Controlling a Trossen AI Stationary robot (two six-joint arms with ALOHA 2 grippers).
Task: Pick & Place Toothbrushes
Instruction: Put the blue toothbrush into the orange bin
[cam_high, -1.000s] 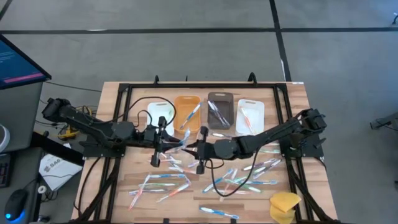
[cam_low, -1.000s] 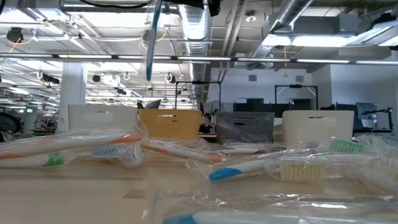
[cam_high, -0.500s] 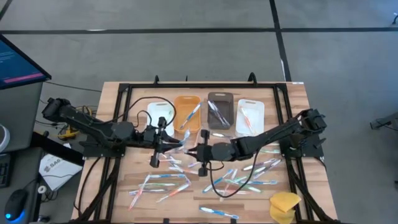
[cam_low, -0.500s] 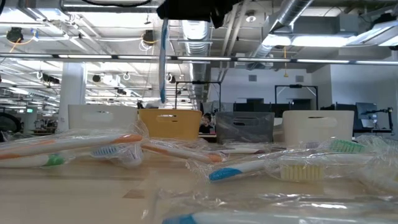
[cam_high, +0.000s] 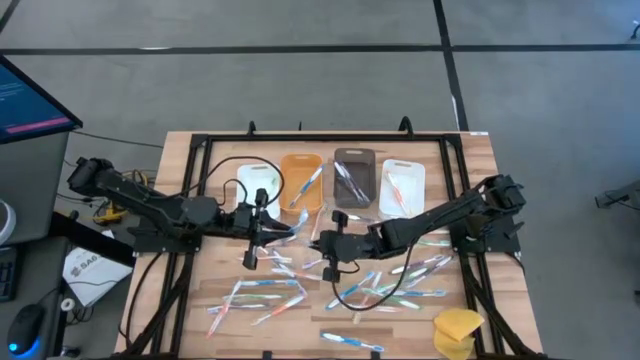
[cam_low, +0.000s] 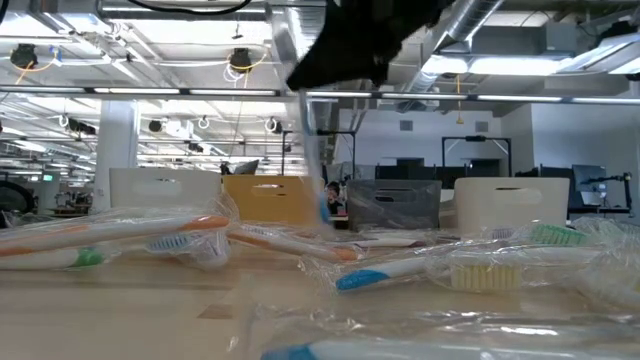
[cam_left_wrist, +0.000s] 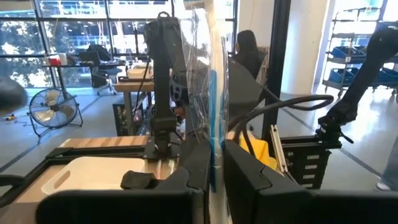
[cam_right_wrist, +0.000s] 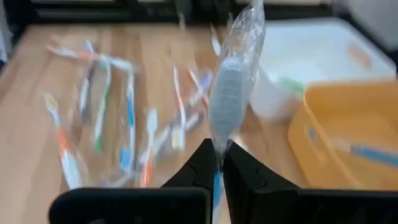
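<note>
Many wrapped toothbrushes (cam_high: 385, 285) lie loose on the wooden table's near half. My left gripper (cam_high: 262, 232) is left of centre, pointing level, shut on a wrapped blue toothbrush (cam_left_wrist: 213, 93). My right gripper (cam_high: 328, 245) is at the centre, slanting down, shut on another wrapped toothbrush (cam_right_wrist: 230, 87). In the low view that one shows as a blurred streak (cam_low: 312, 150) under the dark gripper. Along the far side stand a white bin (cam_high: 240, 178), an orange bin (cam_high: 290, 170), a grey bin (cam_high: 365, 160) and a second white bin (cam_high: 415, 180). All four of them hold toothbrushes. My left gripper pinches the wrapped toothbrush between its two fingers (cam_left_wrist: 198, 163), at a spot on the blue handle (cam_left_wrist: 213, 146). The rest of the brush and its clear wrapper stick out beyond the fingertips, clear of the table. My right gripper pinches the toothbrush's blue handle (cam_right_wrist: 216, 177) between its two fingers, wrapper and all. The head end (cam_right_wrist: 229, 93) and the crinkled wrapper reach out past the fingertips. The brush slants down below the gripper, its lower end (cam_low: 323, 208) clear of the table.
A yellow sponge-like lump (cam_high: 458, 330) sits at the near right corner. A black frame (cam_high: 300, 137) runs round the table's far edge and sides. A cable (cam_high: 345, 290) loops under my right arm across the loose toothbrushes.
My right gripper has sunk toward the table, tipped its fingers downward and rolled. Its toothbrush has come down with it and swung from hanging high to slanting lower, near the orange bin in the low view.
</note>
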